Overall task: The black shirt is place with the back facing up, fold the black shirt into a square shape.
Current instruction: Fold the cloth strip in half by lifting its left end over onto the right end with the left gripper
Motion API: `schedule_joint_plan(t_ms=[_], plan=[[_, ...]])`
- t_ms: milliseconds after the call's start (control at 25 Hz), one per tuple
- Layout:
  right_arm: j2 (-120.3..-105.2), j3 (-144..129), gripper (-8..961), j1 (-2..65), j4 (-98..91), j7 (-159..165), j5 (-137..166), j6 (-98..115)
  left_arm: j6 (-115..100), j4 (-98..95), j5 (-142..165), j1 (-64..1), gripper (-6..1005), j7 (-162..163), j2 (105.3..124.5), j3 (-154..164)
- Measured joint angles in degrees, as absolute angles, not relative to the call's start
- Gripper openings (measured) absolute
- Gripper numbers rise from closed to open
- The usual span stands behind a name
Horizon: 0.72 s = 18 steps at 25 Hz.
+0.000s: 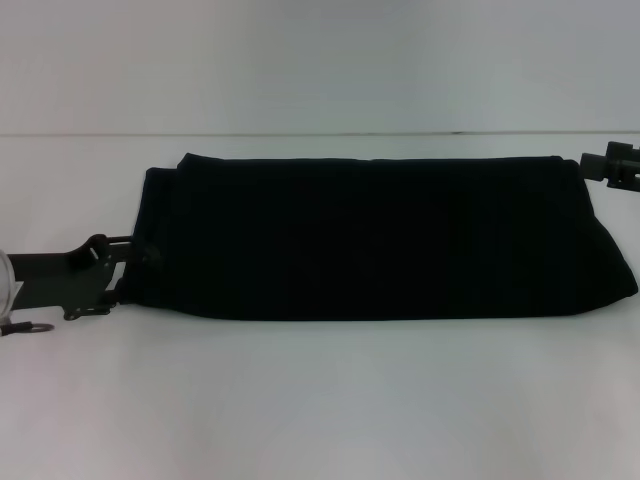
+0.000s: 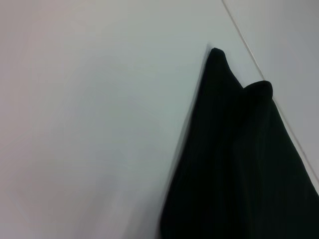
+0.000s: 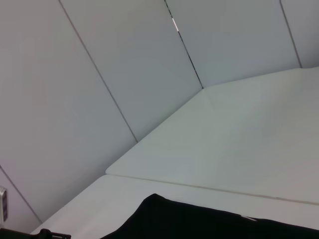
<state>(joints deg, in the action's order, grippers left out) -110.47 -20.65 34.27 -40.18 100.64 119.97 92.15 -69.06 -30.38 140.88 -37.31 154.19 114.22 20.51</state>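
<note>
The shirt (image 1: 380, 240) lies flat on the white table (image 1: 320, 400), in the middle and toward the far side. It is folded into a long, wide band that runs from left to right. The cloth is soft, plain and black, and no letters show on it. Its far edge is nearly straight, and its near edge slopes a little higher on the right.

The left gripper (image 1: 125, 262) is at the left end of the shirt, touching the cloth. Its jaws are spread, not pinching the cloth. The right gripper (image 1: 600, 165) is at the far right corner of the shirt. Its jaws cannot be told.

The left wrist view shows two soft pointed corners of the shirt (image 2: 234, 164) sticking out on the table (image 2: 89, 124). The right wrist view shows only an edge of the shirt (image 3: 199, 224), the table (image 3: 239, 159), a pale wall (image 3: 99, 74) with thin seams and part of the left arm.
</note>
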Motion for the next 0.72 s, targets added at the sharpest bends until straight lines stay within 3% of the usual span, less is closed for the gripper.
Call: schedule_joint_plan(t_ms=[200,640,720], plan=[[-110.47,-20.65,931,34.33,-40.8,100.64,119.97,92.46,-69.3,-30.64,141.1,-36.93,698,152.71,114.18,20.6],[-110.61,-20.65,932,34.28,-40.8,100.63,119.92,92.46,-69.18,-30.6,142.35,-36.87,434,150.44,114.17,20.93],[-110.74,-20.65,932,34.24,-40.78,100.64,119.91,92.45,-69.39,-30.59,142.39,-36.91,287,149.13,114.15,20.97]])
